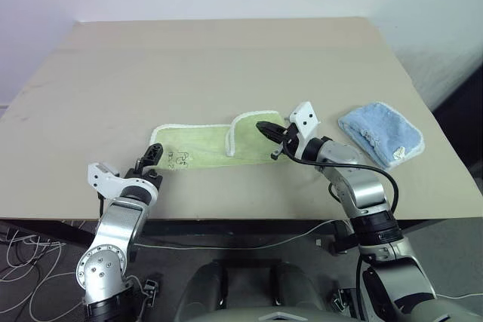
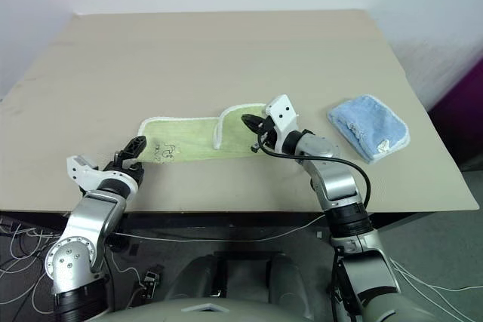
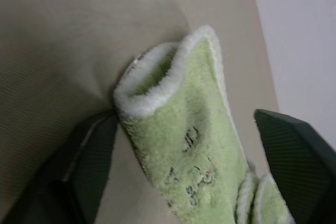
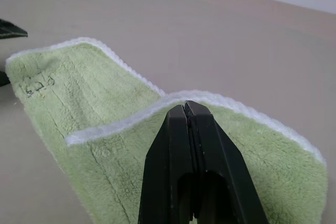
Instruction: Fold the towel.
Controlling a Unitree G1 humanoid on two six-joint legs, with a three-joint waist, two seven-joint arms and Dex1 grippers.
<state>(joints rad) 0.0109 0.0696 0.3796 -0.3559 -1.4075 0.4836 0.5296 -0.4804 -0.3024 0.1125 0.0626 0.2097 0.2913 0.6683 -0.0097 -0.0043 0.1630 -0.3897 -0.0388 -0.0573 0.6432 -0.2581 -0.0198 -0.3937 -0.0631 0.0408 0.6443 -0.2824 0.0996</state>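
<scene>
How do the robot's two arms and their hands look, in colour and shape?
Both arms are silver-grey metal with rounded joint housings and black sections. The left hand and right hand each have two black tapered fingers and a white bracket at the wrist. A black cable loops along the right arm.

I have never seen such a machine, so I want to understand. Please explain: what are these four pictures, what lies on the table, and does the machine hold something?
This is a humanoid robot with two arms. Two pictures come from its head, looking down at a table. The other two come from cameras on its wrists.

On the table lies a light green towel, partly folded, and to the right a smaller blue towel.

The right end effector is shut, above the green towel's folded part; whether it pinches cloth is unclear. The left end effector has its fingers apart around the towel's left end.
</scene>
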